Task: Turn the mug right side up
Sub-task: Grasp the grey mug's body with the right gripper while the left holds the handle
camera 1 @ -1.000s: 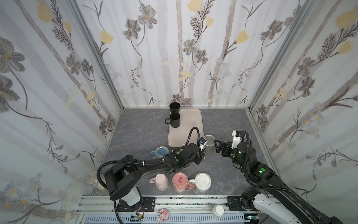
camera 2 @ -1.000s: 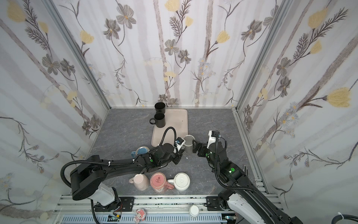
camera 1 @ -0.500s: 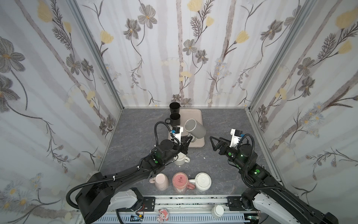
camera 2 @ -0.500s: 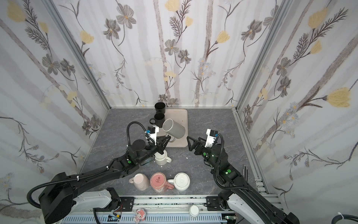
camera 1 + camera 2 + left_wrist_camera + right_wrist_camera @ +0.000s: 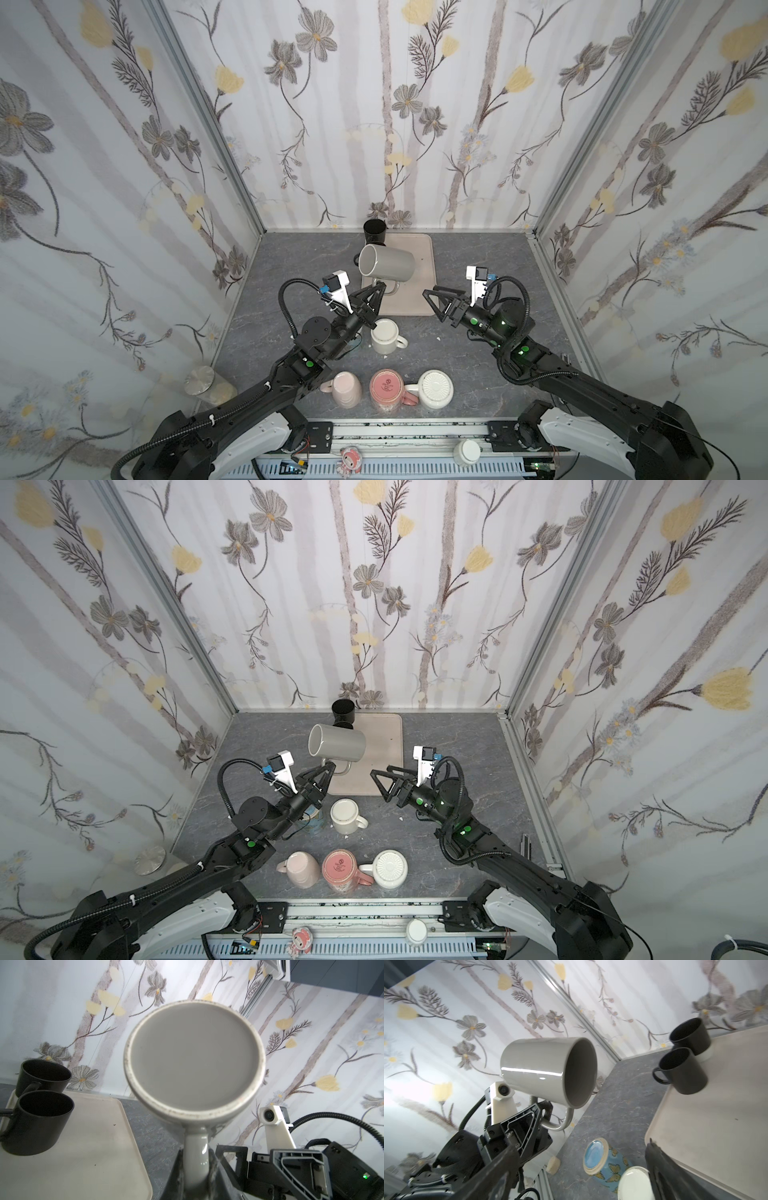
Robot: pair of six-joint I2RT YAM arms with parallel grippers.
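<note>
The grey mug [image 5: 388, 264] [image 5: 338, 742] hangs in the air over the beige tray [image 5: 419, 291], lying on its side. My left gripper [image 5: 376, 291] [image 5: 326, 771] [image 5: 196, 1172] is shut on its handle [image 5: 566, 1120]. The mug's flat base [image 5: 193, 1059] faces the left wrist camera, and its mouth [image 5: 580, 1072] points toward the right side. My right gripper [image 5: 434, 299] [image 5: 380, 781] [image 5: 583, 1145] stands open to the right of the mug, apart from it, with nothing between its fingers.
Two black mugs [image 5: 44, 1075] [image 5: 41, 1118] stand upright at the tray's far left. A white mug [image 5: 384, 336] and an upturned blue butterfly mug [image 5: 600, 1157] sit under my left arm. Pink [image 5: 346, 388], red [image 5: 385, 390] and white [image 5: 435, 388] mugs line the front edge.
My left gripper has lifted the grey mug off the table, carried it back over the tray and tipped it onto its side. The right gripper has moved a little to the left.
</note>
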